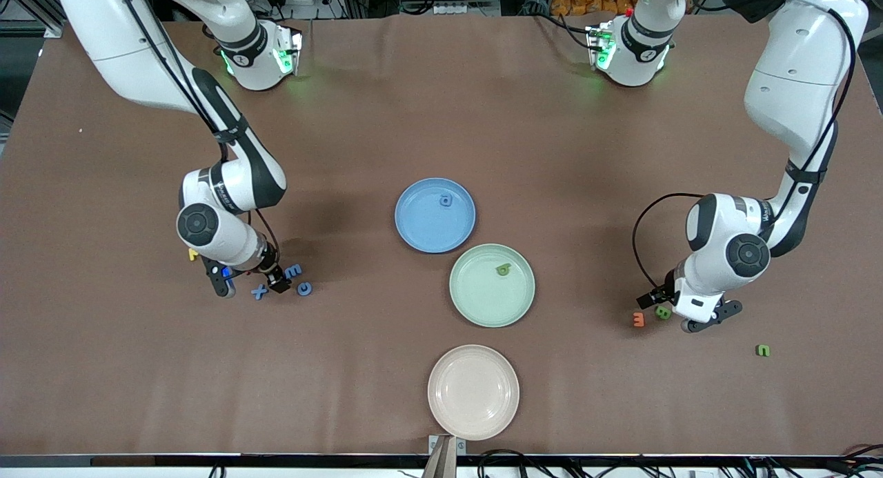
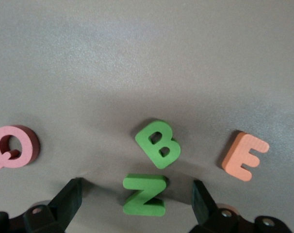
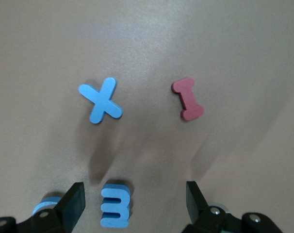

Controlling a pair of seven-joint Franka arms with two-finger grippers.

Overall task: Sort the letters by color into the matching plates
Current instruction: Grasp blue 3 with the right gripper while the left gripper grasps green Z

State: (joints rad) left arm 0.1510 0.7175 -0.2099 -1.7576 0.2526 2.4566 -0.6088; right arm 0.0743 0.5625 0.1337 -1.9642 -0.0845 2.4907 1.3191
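Pick-up step: right hand (image 3: 132,204), spread, straddles a blue letter (image 3: 115,205) bound for the blue plate (image 1: 435,215); left hand (image 2: 137,204), spread, straddles a green letter (image 2: 145,195); each must pinch next.

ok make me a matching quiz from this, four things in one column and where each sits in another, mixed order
Things:
1. blue plate
2. beige plate
3. green Z
4. blue E

Places:
A. on the table between the open fingers of the left hand
B. nearest the front camera of the three plates
C. on the table between the open fingers of the right hand
D. farthest from the front camera of the three plates, one blue letter in it

Pairs: 1-D, 2-B, 3-A, 4-C
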